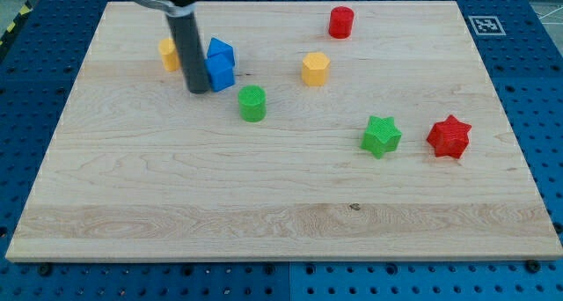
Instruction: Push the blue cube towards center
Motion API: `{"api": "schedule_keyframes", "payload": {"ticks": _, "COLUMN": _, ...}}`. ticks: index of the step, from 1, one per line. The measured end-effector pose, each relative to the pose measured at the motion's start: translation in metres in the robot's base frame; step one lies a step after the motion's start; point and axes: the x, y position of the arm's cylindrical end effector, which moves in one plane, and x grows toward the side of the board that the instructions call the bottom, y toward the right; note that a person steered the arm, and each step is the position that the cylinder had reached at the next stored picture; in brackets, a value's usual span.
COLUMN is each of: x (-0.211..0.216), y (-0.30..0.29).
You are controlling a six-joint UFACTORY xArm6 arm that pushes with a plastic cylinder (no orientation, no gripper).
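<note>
Blue cube [220, 65], a blue triangular block behind it, touches my tip [198, 90], which holds nothing; two blue, two yellow, green, red.

On the wooden table [281, 239], a red cylinder [341, 22] stands near the view's top, with a yellow hexagonal block [316, 69] below it and to its left; a green cylinder [252, 103] sits further left and lower. A green star [381, 135] and a red star [449, 136] lie near each other at the view's right; a yellow block [168, 53], partly hidden, sits at the upper left; a black-and-white marker tag [485, 25] lies beside the table's top right corner.
</note>
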Motion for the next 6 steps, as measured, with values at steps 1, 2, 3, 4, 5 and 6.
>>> {"api": "schedule_keyframes", "payload": {"ticks": 1, "x": 0.007, "y": 0.009}}
{"api": "schedule_keyframes", "payload": {"ticks": 2, "x": -0.005, "y": -0.007}}
{"api": "schedule_keyframes", "payload": {"ticks": 3, "x": -0.011, "y": -0.028}}
{"api": "schedule_keyframes", "payload": {"ticks": 4, "x": -0.015, "y": -0.053}}
{"api": "schedule_keyframes", "payload": {"ticks": 5, "x": -0.024, "y": -0.042}}
{"api": "schedule_keyframes", "payload": {"ticks": 6, "x": -0.026, "y": -0.005}}
